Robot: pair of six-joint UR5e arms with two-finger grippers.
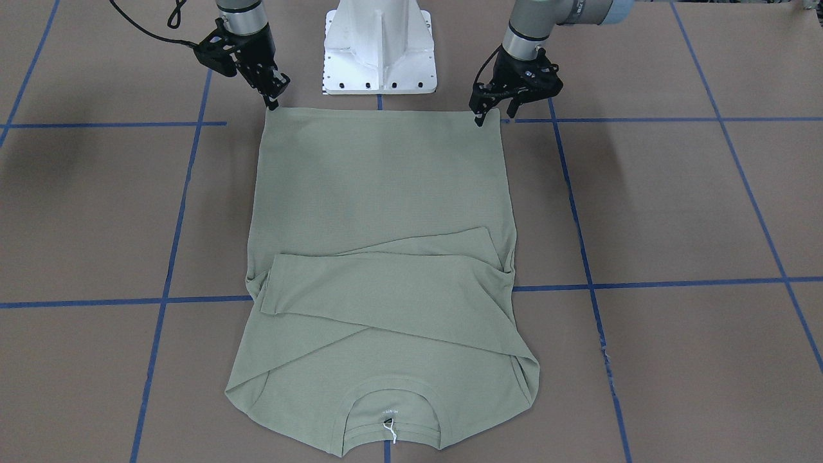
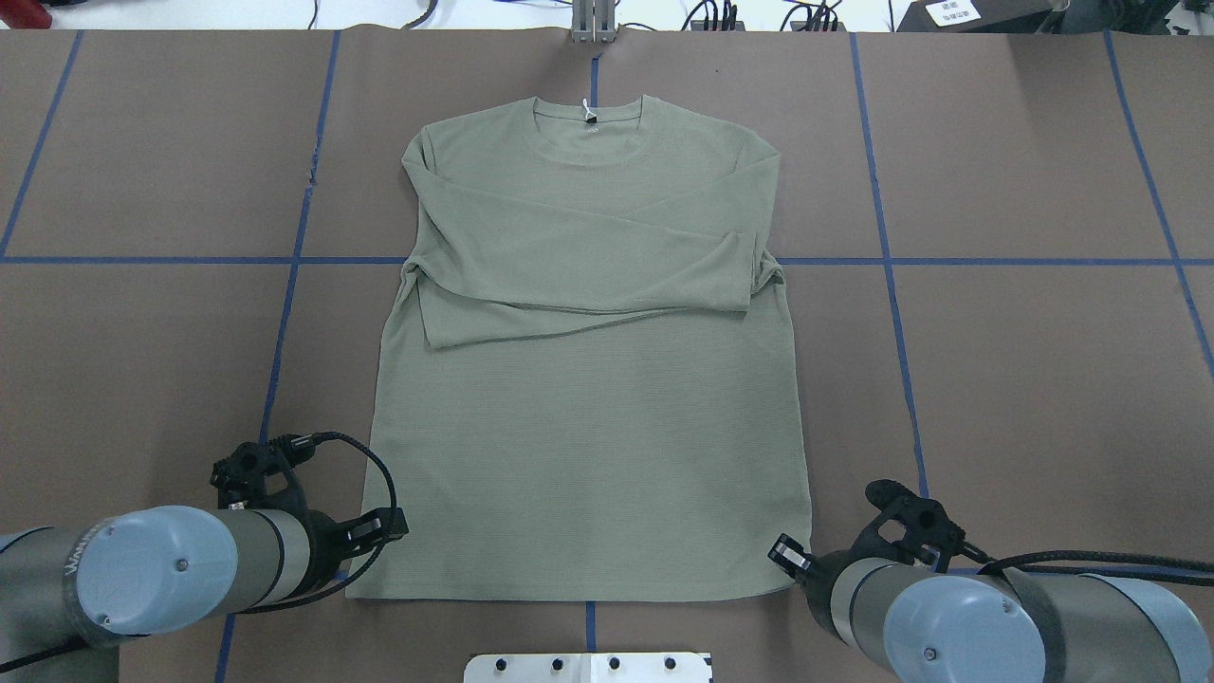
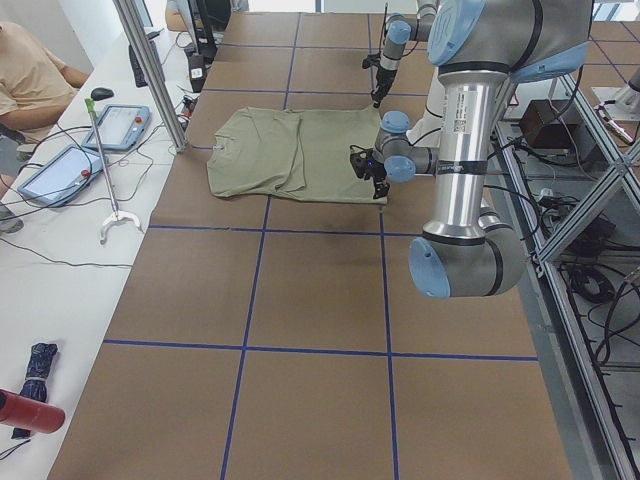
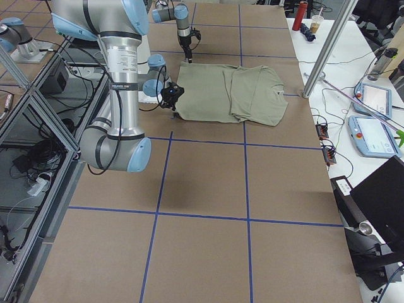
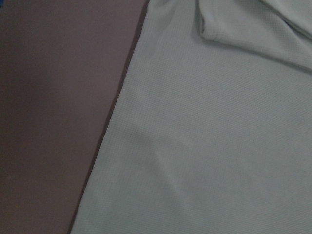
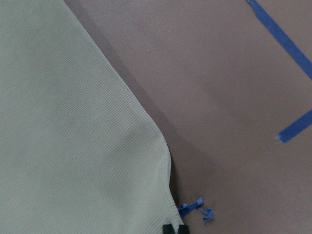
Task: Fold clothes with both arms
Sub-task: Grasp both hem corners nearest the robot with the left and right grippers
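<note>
sleeves are in, so i think the bottom folds up now. right gripper (image 1: pixel 274 101) pinches a corner of the shirt (image 1: pixel 379 180); left gripper (image 1: pixel 480 119) (other corner) is open. next, lift both evenly.

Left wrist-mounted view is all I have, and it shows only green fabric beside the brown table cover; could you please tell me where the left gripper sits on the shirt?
Observer: The left gripper is at the hem corner of the shirt on the robot's left; it is open.
Operator: Thank you. Where is the other one?
Observer: The right gripper is at the opposite hem corner, and its wrist view shows its fingertips close together on that corner.
Operator: Are the sleeves folded in?
Observer: Yes, both sleeves lie crossed over the chest, with the neckline at the far end from the robot.
</note>
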